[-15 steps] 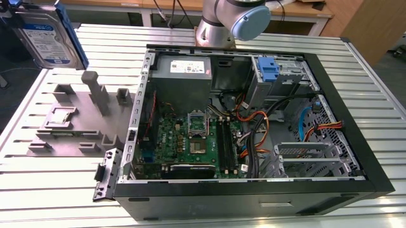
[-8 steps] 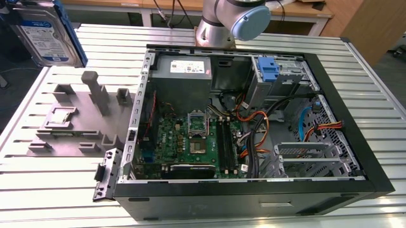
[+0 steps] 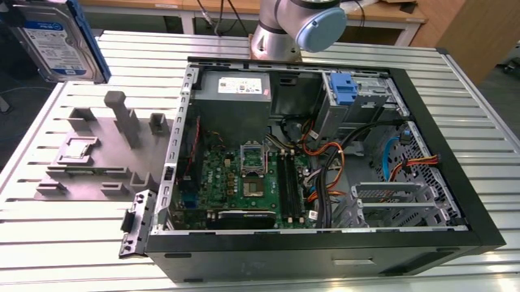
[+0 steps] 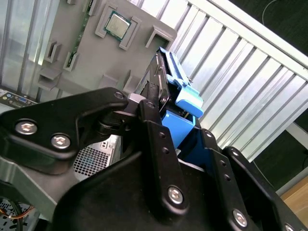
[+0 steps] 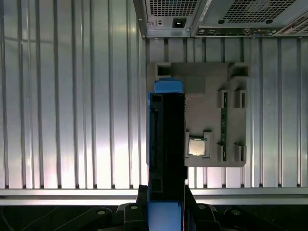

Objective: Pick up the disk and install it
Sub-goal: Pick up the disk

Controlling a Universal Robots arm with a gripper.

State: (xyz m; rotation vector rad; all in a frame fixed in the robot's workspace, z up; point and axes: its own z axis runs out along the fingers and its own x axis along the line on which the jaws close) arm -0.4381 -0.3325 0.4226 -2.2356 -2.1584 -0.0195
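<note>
The disk point(image 3: 57, 39) hangs in the air at the exterior view's far left top, label facing the camera, blue bracket round its edges. It is lifted well above the grey fixture plate point(image 3: 89, 158). In both wrist views the disk point(image 5: 166, 134) point(image 4: 166, 82) appears edge-on, clamped between the black fingers point(image 4: 153, 120) of my gripper point(image 5: 164, 199), which is shut on it. Below the disk lies the fixture plate point(image 5: 211, 96) on the slatted metal table.
An open computer case point(image 3: 455, 121) fills the exterior view's middle and right, with motherboard, cables, a power-supply box point(image 3: 234, 88) and a blue drive-bay latch at its back. A processor chip point(image 5: 196, 147) sits in the fixture plate. The arm's base point(image 3: 284, 30) stands behind the case.
</note>
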